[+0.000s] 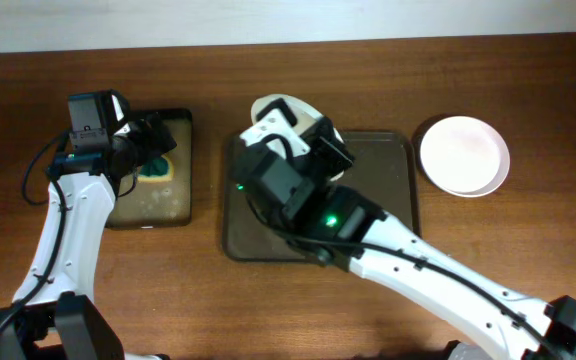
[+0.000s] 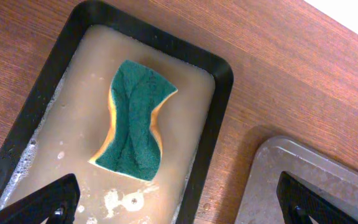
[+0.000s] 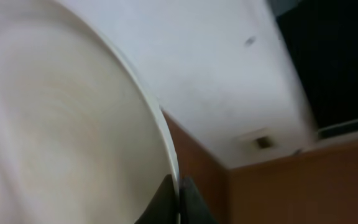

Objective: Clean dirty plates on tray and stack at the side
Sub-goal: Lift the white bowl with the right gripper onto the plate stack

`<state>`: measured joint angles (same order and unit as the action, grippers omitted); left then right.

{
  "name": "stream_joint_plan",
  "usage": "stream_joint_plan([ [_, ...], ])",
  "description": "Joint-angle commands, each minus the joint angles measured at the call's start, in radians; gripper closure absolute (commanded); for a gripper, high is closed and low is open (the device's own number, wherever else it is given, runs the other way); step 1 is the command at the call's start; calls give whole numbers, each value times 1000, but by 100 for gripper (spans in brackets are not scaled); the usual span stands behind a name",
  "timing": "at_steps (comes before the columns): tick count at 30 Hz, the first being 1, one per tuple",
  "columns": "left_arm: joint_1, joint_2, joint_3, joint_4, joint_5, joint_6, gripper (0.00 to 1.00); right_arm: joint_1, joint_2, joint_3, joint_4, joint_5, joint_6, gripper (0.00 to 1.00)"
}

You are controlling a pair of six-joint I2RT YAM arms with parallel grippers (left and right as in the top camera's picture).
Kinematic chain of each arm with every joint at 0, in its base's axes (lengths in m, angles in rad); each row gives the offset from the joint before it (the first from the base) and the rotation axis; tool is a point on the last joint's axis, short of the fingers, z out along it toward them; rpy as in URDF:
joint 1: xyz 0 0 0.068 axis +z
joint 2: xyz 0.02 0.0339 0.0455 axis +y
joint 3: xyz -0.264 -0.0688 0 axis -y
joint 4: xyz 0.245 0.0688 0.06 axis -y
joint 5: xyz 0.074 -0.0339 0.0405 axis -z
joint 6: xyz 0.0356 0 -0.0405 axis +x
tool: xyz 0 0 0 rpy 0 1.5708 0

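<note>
My right gripper is shut on the rim of a white plate and holds it tilted on edge above the far left part of the dark brown tray. In the right wrist view the plate fills the left side, its rim pinched between the fingers. Another white plate lies on the table to the right of the tray. A third plate is not in view. My left gripper is open and empty above the black tray; the left wrist view shows its fingers wide apart.
A narrow black tray of murky soapy water stands at the left and holds a green sponge. A corner of the brown tray shows just right of it. My right arm lies across the brown tray's front.
</note>
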<state>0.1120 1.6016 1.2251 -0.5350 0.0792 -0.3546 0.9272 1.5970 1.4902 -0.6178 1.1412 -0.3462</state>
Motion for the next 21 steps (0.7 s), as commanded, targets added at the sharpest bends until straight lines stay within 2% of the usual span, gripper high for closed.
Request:
stream_joint_plan([
  [1, 4, -1, 8, -1, 11, 19, 1, 19, 28, 19, 69, 158, -330, 96],
  [3, 4, -1, 8, -1, 11, 19, 1, 24, 29, 19, 84, 171, -402, 96],
  [8, 4, -1, 8, -1, 11, 19, 1, 25, 29, 19, 84, 197, -401, 96],
  [12, 4, -1, 8, -1, 11, 19, 0, 12, 29, 18, 84, 195, -324, 96],
  [16, 4, -1, 8, -1, 11, 19, 1, -66, 29, 18, 65, 175, -159, 96],
  [18, 4, -1, 8, -1, 11, 19, 1, -150, 29, 18, -3, 88, 34, 96],
  [19, 4, -1, 8, -1, 11, 19, 1, -195, 29, 18, -58, 10, 113, 96],
  [21, 4, -1, 8, -1, 11, 19, 1, -341, 29, 18, -195, -330, 265, 96],
])
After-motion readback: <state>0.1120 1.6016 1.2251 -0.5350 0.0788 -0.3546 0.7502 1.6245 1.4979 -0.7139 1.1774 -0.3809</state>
